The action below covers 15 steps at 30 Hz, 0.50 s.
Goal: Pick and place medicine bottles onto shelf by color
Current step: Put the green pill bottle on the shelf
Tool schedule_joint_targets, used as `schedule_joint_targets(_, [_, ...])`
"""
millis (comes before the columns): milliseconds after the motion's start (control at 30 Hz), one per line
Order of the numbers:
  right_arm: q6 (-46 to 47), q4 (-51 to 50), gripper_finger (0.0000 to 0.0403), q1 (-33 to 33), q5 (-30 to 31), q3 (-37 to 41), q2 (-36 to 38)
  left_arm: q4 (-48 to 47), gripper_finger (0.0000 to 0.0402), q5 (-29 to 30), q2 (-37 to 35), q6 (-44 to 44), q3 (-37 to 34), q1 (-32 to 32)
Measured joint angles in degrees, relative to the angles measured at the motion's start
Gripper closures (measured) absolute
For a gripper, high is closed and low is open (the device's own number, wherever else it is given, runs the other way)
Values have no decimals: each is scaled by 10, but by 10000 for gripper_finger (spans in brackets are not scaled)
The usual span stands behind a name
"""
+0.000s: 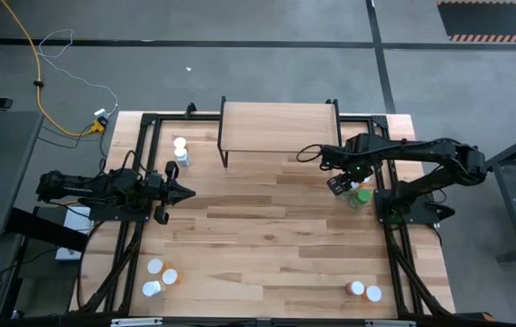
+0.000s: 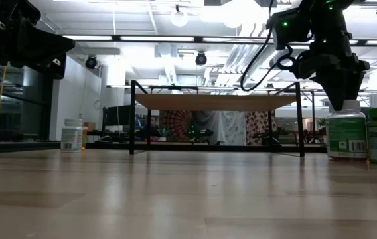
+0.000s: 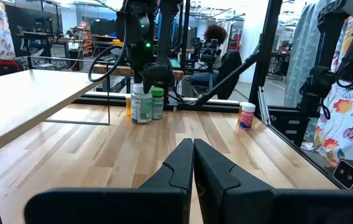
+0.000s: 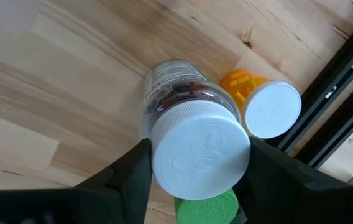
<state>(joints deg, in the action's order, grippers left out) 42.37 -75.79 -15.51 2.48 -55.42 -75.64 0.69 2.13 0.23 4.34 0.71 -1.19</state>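
Observation:
A clear bottle with a white cap stands on the table beside an orange white-capped bottle and a green-capped bottle, near the right edge. My right gripper points down over the clear one and is shut on its cap. The shelf stands at the far middle on thin black legs. A white bottle stands left of it. My left gripper waits shut and level at the table's left side, touching nothing. My right gripper pinches the clear bottle's white cap between its two fingers, one finger on each opposite side of the rim. The fingers come from above, pointing down. The bottle stands upright with its base on the table.
Three white-capped bottles stand at the near left, and two more at the near right. Black frame rails run along the table's left and right sides. A wide stretch of bare wood lies in the table's middle.

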Motion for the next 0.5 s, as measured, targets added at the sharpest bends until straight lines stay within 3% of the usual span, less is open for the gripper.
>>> schedule_joint_targets(267, [-14,-1,195,0,-19,-9,-1,0,398,0,0,0,0,0])
schedule_joint_targets(500, [-38,-2,197,13,-21,-80,-1,0,398,0,0,0,0,0])
